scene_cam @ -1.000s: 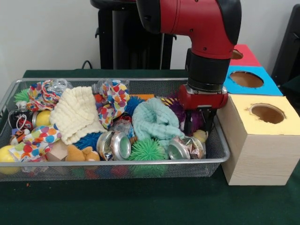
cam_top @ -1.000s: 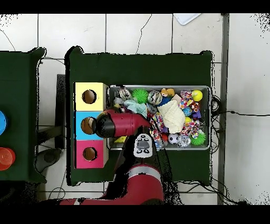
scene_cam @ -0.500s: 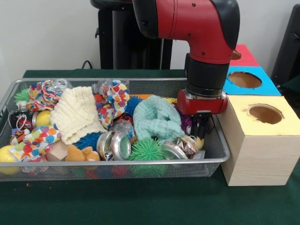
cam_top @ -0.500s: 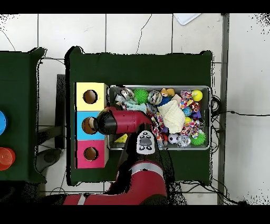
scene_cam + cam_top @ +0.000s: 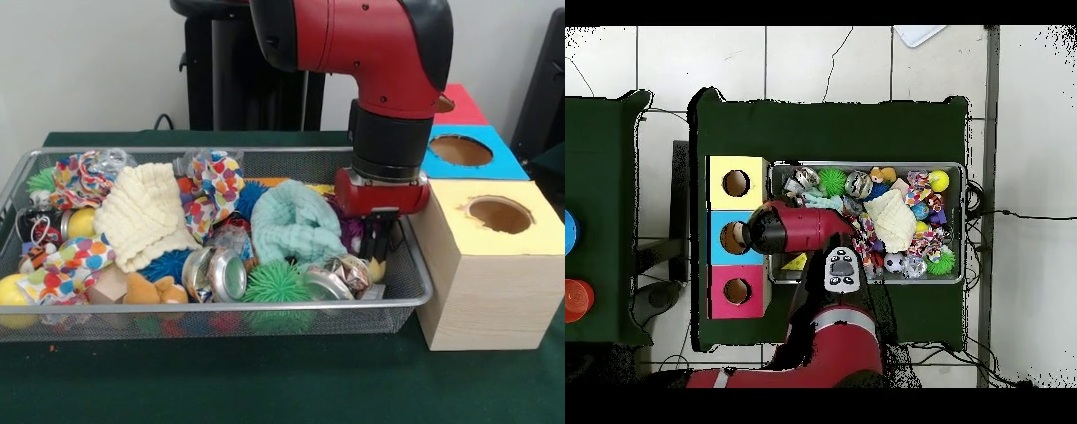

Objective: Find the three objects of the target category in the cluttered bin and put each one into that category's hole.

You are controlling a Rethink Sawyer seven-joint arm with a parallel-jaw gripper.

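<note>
Red Sawyer arm, gripper (image 5: pixel 378 250) low in wire-mesh bin (image 5: pixel 402 296) beside yellow box (image 5: pixel 494 274), finger spread impossible to tell, mint cloth (image 5: pixel 296 225) just beside.

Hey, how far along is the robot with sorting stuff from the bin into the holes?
Nothing visibly done: the yellow box's hole looks empty from the front view, and the bin is full of clutter. In hand: the gripper is down in the bin's end beside the yellow box, but whether it grips anything is hidden. Left: apparently finding and dropping all three objects.

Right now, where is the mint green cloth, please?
In the front view, the mint green cloth lies right of centre in the bin, just left of the gripper.
</note>
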